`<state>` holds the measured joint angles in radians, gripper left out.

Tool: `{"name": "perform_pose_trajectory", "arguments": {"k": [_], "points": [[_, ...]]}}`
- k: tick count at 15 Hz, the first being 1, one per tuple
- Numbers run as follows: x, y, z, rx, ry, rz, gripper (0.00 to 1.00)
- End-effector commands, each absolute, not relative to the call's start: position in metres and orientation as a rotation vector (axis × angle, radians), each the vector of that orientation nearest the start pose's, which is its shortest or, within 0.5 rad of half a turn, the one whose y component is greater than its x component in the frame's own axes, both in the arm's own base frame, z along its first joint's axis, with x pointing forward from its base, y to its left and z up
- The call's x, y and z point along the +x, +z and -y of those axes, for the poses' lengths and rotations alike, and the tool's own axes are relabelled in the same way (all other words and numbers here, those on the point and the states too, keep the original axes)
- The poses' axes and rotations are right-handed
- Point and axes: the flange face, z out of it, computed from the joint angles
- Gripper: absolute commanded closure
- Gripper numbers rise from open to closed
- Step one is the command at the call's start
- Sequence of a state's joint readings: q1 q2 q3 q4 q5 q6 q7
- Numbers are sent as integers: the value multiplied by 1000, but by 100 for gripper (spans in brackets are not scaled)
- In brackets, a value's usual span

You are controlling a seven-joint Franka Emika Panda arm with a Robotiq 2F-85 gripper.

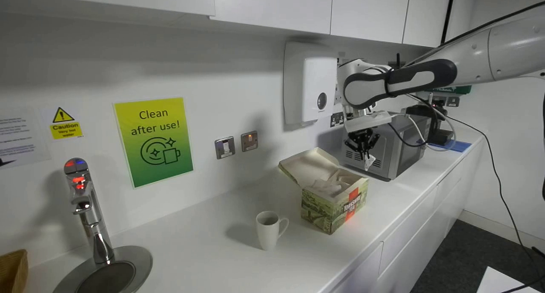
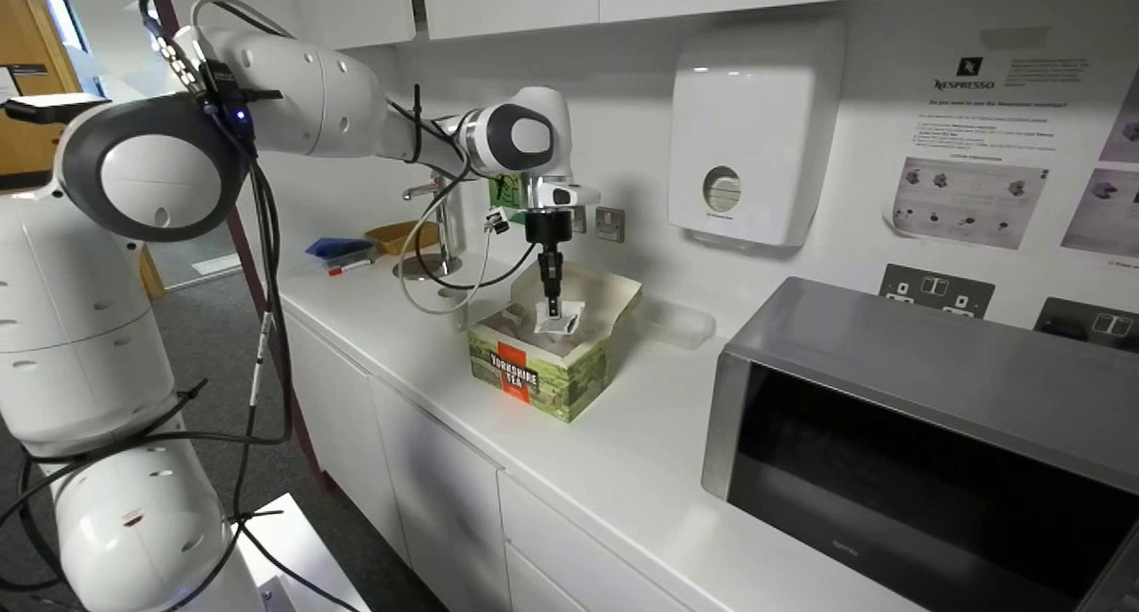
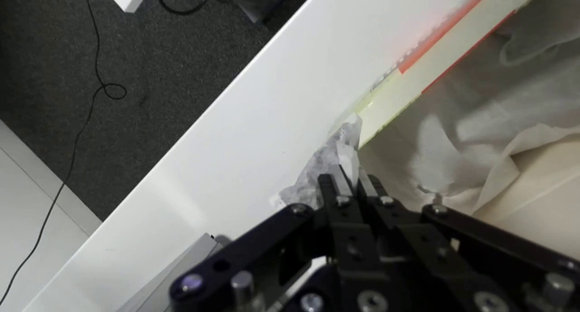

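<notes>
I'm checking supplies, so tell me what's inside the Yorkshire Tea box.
In the Yorkshire Tea box, its lid open, a crumpled, whitish paper-like lining can be seen. What lies beneath the lining's folds is covered, so I can't tell what is there or how much.

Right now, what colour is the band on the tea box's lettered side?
The band is orange-red, showing best in an exterior view.

The outstretched arm [image 2: 322, 100] points its closed hand [image 2: 553, 311] downward.
</notes>
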<state>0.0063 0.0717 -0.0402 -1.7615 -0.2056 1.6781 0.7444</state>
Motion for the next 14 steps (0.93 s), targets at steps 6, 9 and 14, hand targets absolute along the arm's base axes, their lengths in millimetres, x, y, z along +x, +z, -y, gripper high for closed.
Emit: {"name": "perform_pose_trajectory", "arguments": {"k": [6,9,14], "points": [[603,485,-11,-2973,-125,-1061,99],[598,476,-28,-2909,-90,-1012,99],[587,490,-24,-2887,-92,-1014,99]]}}
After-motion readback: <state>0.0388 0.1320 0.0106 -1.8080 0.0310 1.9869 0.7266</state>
